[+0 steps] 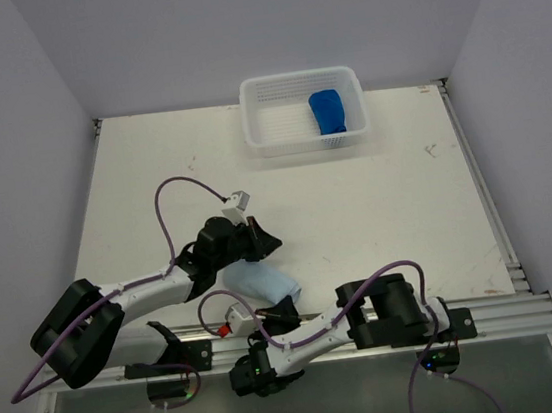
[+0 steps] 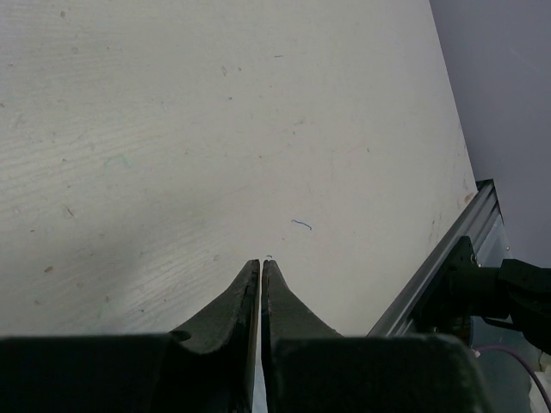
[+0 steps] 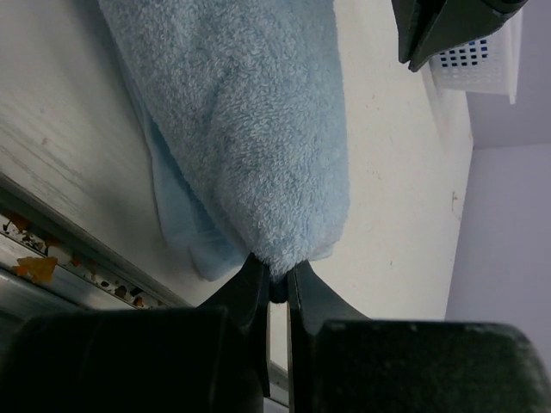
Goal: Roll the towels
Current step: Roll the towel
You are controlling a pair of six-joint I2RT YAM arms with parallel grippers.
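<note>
The pale sky blue towel (image 1: 261,281) lies rolled near the table's front edge, between my two grippers. My right gripper (image 3: 275,274) is shut on the near end of this roll (image 3: 258,146); from above, the right gripper (image 1: 279,314) sits just in front of the towel. My left gripper (image 1: 266,242) hovers at the far side of the roll. Its fingertips (image 2: 260,265) are shut with nothing between them, and only bare table shows below. The dark royal blue towel (image 1: 330,111) lies rolled inside the white basket (image 1: 275,116).
The white perforated basket stands at the table's far edge, and a corner of this basket (image 3: 482,64) shows in the right wrist view. A metal rail (image 1: 491,313) runs along the front edge, and purple cables loop off both arms.
</note>
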